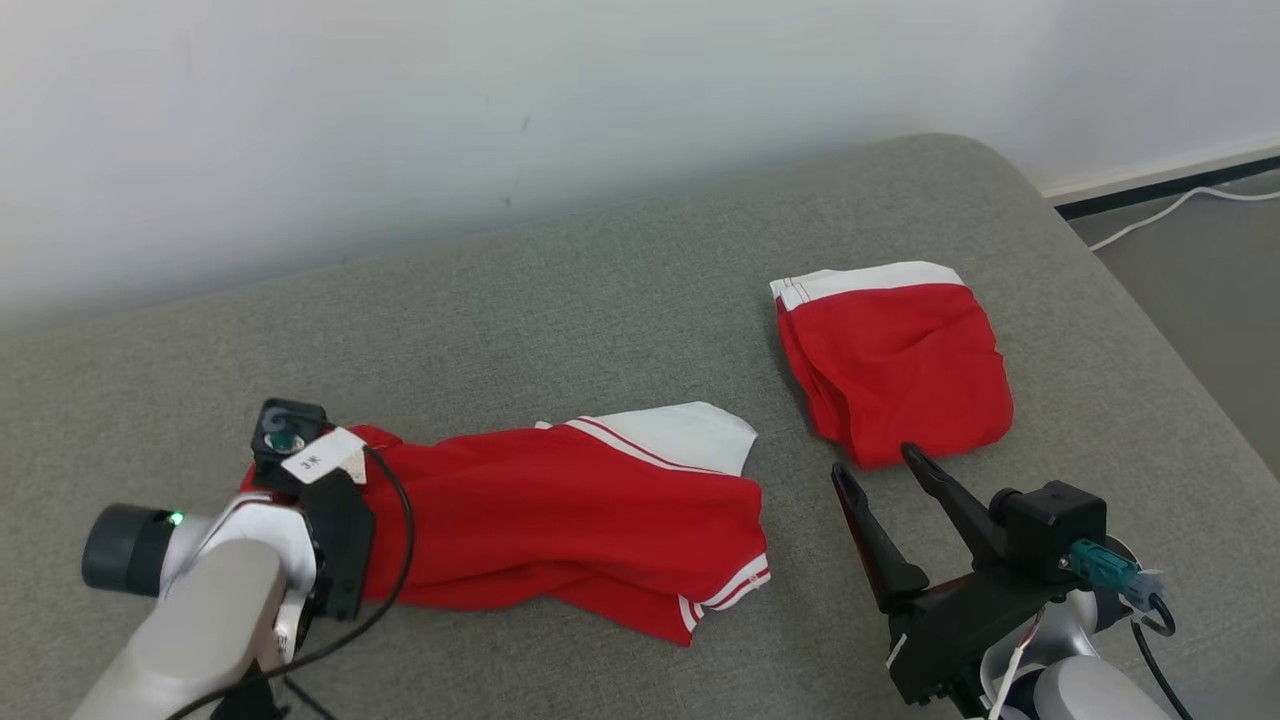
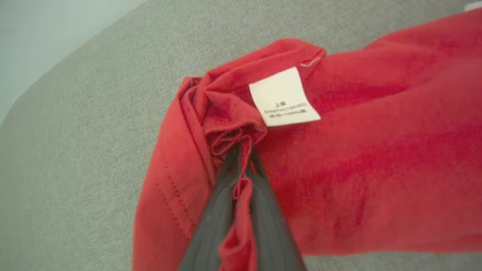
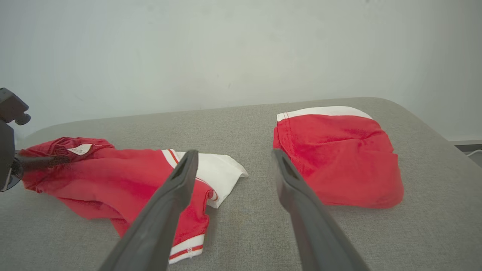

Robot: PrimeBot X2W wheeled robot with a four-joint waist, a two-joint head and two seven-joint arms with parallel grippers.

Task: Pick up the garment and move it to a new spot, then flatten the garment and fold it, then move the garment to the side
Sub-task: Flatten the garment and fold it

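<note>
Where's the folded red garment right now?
In the head view the folded garment lies at the right of the cushion, just past the right gripper, apart from the crumpled garment at the left.

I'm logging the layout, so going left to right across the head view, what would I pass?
Pale left forearm → crumpled red garment with white striped trim → folded red garment with a white band → thin white cable on the floor.

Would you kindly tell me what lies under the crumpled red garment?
Grey cushion shows all around the crumpled garment, which rests on it; anything beneath is covered by cloth.
</note>
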